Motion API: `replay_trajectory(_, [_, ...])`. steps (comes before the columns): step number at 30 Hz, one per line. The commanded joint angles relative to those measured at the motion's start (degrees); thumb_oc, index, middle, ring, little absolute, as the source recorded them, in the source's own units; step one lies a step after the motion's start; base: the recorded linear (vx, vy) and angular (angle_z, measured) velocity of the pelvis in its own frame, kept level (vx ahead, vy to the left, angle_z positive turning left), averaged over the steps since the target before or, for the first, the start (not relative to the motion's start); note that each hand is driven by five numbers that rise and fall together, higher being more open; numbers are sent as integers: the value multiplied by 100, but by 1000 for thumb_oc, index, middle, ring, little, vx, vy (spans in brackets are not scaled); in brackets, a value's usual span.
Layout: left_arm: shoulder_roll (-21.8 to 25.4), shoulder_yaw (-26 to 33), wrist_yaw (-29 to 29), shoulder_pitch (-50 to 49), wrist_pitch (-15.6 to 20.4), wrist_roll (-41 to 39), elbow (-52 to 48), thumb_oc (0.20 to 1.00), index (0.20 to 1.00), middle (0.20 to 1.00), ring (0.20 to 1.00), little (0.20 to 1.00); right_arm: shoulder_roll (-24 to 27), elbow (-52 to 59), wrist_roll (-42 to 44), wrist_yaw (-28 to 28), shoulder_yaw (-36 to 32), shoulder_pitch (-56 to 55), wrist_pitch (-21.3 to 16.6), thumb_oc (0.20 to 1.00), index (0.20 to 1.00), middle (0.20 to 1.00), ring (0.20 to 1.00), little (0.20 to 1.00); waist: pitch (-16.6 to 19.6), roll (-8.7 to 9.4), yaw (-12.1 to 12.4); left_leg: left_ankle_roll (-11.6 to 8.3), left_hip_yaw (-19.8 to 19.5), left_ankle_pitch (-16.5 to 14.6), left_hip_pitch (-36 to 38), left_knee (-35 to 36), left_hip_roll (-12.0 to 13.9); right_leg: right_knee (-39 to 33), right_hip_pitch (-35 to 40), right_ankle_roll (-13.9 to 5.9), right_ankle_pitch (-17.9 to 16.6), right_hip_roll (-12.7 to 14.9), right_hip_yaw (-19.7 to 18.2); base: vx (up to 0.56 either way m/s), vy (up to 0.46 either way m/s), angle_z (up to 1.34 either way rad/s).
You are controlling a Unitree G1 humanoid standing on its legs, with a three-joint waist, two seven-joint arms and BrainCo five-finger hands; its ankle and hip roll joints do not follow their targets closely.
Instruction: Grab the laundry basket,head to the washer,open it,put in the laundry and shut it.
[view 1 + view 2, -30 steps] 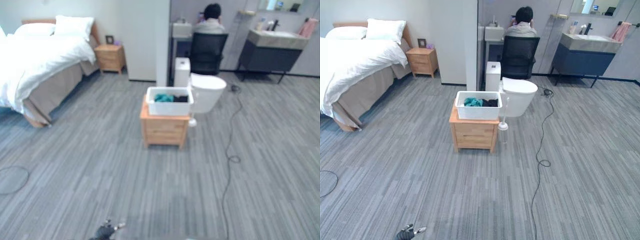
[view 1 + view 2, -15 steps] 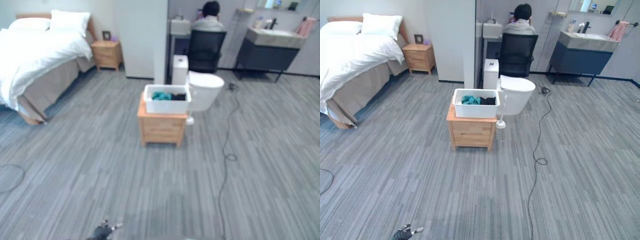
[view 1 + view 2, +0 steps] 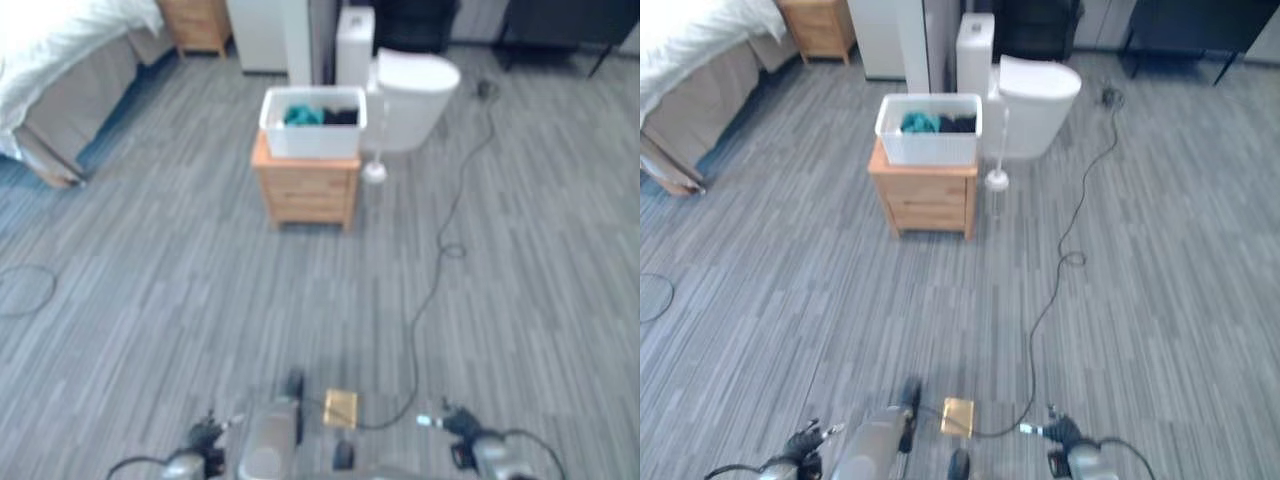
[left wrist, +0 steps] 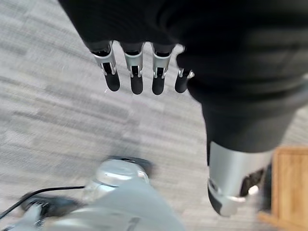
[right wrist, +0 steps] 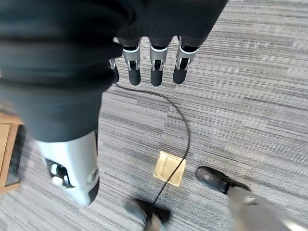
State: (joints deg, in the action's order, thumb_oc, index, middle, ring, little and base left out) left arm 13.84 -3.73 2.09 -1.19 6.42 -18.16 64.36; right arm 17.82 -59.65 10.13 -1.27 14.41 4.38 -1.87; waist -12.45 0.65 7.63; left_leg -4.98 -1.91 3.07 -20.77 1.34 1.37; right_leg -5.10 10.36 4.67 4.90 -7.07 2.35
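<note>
The white laundry basket (image 3: 313,122) holds teal and dark clothes and stands on a low wooden cabinet (image 3: 305,186) a few steps ahead of me. Both hands hang low at my sides, far from the basket. My left hand (image 3: 803,444) shows at the lower left; in its wrist view the fingers (image 4: 136,77) point straight down over the grey floor and hold nothing. My right hand (image 3: 1061,432) shows at the lower right, and its fingers (image 5: 156,70) are likewise straight and empty.
A white toilet (image 3: 416,85) and a toilet brush (image 3: 374,172) stand right of the cabinet. A bed (image 3: 60,70) lies at the far left. A black cable (image 3: 440,250) runs across the floor to a brass floor socket (image 3: 340,407) just ahead.
The camera has come closer and tipped down, so the basket and cabinet sit higher in the picture. Both hands now show along the bottom edge.
</note>
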Motion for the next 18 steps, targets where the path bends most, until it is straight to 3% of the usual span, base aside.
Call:
replay_trajectory(1, [376,-56,36,95,171,-124,-27,1000,1000,1000,1000,1000,25,388,151,53,92,-611,-193,1000,1000,1000,1000,1000,487,171,24,-86,260,885,-379,-210,598,633,455,-521,1056,528,435,371,133,-65])
replay_trajectory(2, [382,-4,30,50,162,-143,-24,1000,1000,1000,1000,1000,-53,439,150,40,102,-653,-199,1000,1000,1000,1000,1000,586,166,18,-65,566,1043,-212,-156,768,654,545,-513,1143,547,338,370,134,-62])
replay_trajectory(3, [383,-3,30,48,162,-143,-25,1000,1000,1000,1000,1000,-54,440,150,40,103,-654,-199,1000,1000,1000,1000,1000,586,172,22,-67,573,1045,-204,-150,767,657,546,-513,1148,552,334,459,198,-61])
replay_trajectory(4, [397,-3,45,74,155,-102,-22,1000,1000,1000,1000,1000,-121,431,150,32,103,-696,-191,1000,1000,1000,1000,1000,709,218,-9,-118,855,1263,-160,-320,839,692,594,-549,1208,633,379,405,177,-28])
replay_trajectory(7, [408,14,7,62,180,-149,-25,1000,1000,1000,1000,1000,-197,341,149,-24,122,-707,-183,1000,1000,1000,1000,1000,920,327,53,-38,896,1174,-196,-512,751,767,575,-719,1157,830,389,413,192,2])
replay_trajectory(9, [421,7,-9,83,197,-204,-74,1000,1000,1000,1000,1000,-261,237,105,-76,118,-669,-142,1000,1000,1000,1000,1000,981,407,51,98,1063,891,-276,-967,631,900,597,-933,911,1103,448,441,262,-24])
replay_trajectory(11, [423,-56,-40,83,219,-182,-139,1000,1000,1000,1000,1000,-307,20,22,-121,72,-705,-118,1000,1000,1000,1000,1000,1122,567,67,301,1306,424,-290,-1345,389,1156,566,-1248,115,1494,569,417,301,1])
replay_trajectory(12, [421,-57,-40,83,219,-181,-139,1000,1000,1000,1000,1000,-306,19,22,-121,72,-706,-118,1000,1000,1000,1000,1000,1136,558,75,300,1309,432,-301,-1337,402,1150,549,-1246,103,1483,558,273,222,15])
replay_trajectory(14, [431,-129,-84,117,217,-146,-169,1000,1000,1000,1000,1000,-315,-97,-12,-140,47,-692,-119,1000,1000,1000,1000,1000,1189,637,78,493,1347,161,-128,-1310,127,1701,410,-1376,-684,1670,558,298,267,23])
replay_trajectory(16, [459,-205,-127,180,195,-138,-229,1000,1000,1000,1000,1000,-333,-189,-8,-148,10,-640,-112,1000,1000,1000,1000,1000,1125,590,19,708,1306,-116,122,-1267,-45,2864,0,-1451,-1317,1651,502,375,336,11])
replay_trajectory(17, [483,-279,-124,271,192,-106,-239,1000,1000,1000,1000,1000,-341,-193,-5,-138,1,-605,-104,1000,1000,1000,1000,1000,998,467,-134,845,1203,-324,496,-1172,-122,3683,-447,-1528,-1560,1676,644,333,257,18])
replay_trajectory(18, [481,-279,-124,272,192,-106,-238,1000,1000,1000,1000,1000,-339,-193,-5,-138,0,-603,-104,1000,1000,1000,1000,1000,1006,456,-133,842,1200,-316,488,-1165,-111,3673,-454,-1523,-1572,1663,645,446,257,36])
